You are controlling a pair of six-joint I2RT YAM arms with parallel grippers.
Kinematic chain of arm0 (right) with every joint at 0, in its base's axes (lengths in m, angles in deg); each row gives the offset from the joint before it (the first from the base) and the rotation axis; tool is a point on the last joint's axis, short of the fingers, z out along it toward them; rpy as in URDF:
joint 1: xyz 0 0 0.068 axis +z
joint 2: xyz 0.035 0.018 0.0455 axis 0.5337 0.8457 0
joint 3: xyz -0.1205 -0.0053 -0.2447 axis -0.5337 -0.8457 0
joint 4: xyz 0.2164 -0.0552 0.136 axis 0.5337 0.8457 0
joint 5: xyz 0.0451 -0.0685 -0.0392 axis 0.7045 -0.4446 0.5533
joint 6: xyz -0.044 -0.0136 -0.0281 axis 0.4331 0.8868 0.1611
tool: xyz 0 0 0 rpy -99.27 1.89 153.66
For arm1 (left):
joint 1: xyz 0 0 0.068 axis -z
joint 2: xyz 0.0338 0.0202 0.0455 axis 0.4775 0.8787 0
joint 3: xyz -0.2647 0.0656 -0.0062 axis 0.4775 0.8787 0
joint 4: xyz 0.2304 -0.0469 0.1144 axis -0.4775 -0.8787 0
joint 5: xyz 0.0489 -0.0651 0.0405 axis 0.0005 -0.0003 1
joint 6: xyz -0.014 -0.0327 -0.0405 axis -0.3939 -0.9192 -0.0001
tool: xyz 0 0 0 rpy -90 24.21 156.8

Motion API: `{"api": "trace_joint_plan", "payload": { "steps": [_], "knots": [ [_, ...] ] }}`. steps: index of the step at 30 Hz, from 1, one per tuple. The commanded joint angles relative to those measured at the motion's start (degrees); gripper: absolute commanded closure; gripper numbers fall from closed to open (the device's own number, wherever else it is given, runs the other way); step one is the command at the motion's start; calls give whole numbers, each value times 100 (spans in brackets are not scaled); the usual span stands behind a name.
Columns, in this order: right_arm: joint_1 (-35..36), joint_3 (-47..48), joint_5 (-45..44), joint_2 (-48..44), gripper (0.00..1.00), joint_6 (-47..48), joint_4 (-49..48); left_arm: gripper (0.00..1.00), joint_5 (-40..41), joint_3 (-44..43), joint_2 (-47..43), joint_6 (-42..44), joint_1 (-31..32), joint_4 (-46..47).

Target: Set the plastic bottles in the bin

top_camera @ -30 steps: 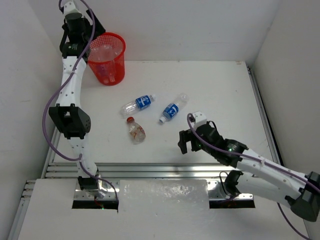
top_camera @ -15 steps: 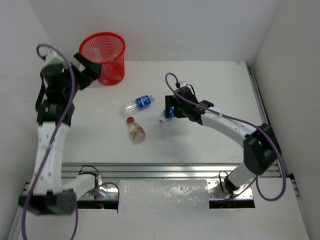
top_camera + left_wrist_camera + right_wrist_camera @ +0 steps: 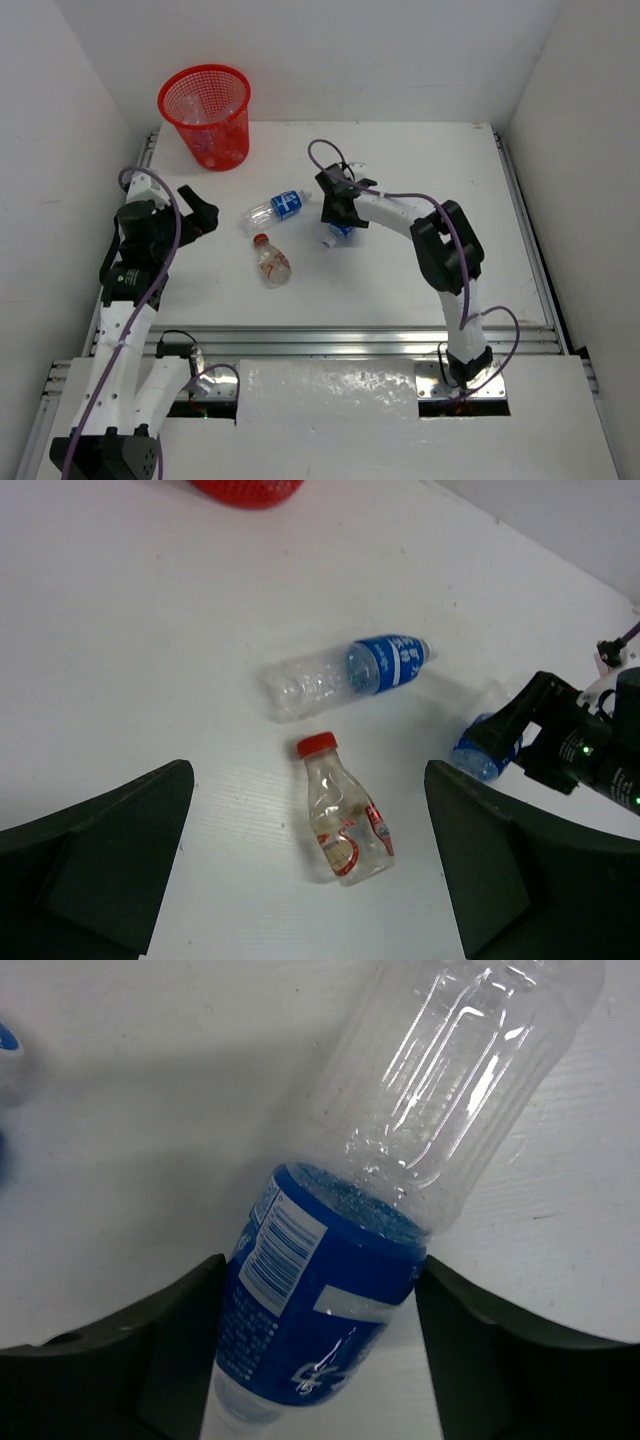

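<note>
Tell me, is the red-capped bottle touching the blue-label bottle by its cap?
Apart. The left wrist view shows bare table between the red-capped bottle's cap and that blue-label bottle.

Bright even overhead light, soft faint shadows, right wrist edges blurred

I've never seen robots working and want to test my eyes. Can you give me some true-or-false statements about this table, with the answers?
1. The red mesh bin stands upright. True.
2. The red-capped bottle stands upright. False: it lies on its side on the table.
3. The right gripper has its fingers on either side of a blue-labelled bottle. True.
4. The left gripper holds a bottle. False: it is open and empty.
5. The second blue-labelled bottle touches the bin. False: it lies well apart from it.
</note>
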Motion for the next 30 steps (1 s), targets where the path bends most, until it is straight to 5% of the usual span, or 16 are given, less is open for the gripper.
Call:
{"api": "trace_joint_plan", "payload": {
  "steps": [1, 2, 5, 8, 10, 13, 19, 25, 30],
  "knots": [
    [-31, -325, -123, -272, 34, -139, -178, 3, -624, -70, 3, 88, 61, 339],
    [-31, -745, 25, -386, 43, -95, -519, 3, -729, -53, 143, 71, 61, 313],
    [-31, -1521, 176, -948, 46, 28, -1030, 3, -1274, -35, 512, -61, 61, 409],
    [-5, -2528, 456, -1887, 72, 773, -2002, 3, -1976, -9, 829, -385, 192, 793],
    [127, -3198, 869, -2859, 81, 1634, -3255, 2, -2146, -8, 952, -718, 727, 1285],
    [180, -4804, 2387, -4178, 84, 2690, -4586, 2, -1908, -245, 1504, -966, 1719, 1699],
    [224, -6056, 5156, -6219, 84, 3702, -5312, 0, -2752, -132, 1893, -1617, 2283, 3202],
    [321, -5735, 6546, -6681, 83, 3615, -5033, 0, -3260, -79, 2130, -2012, 2837, 4301],
    [356, -5329, 6776, -6601, 83, 3606, -4775, 3, -3595, -122, 2350, -2276, 3057, 4804]
  ]
}}
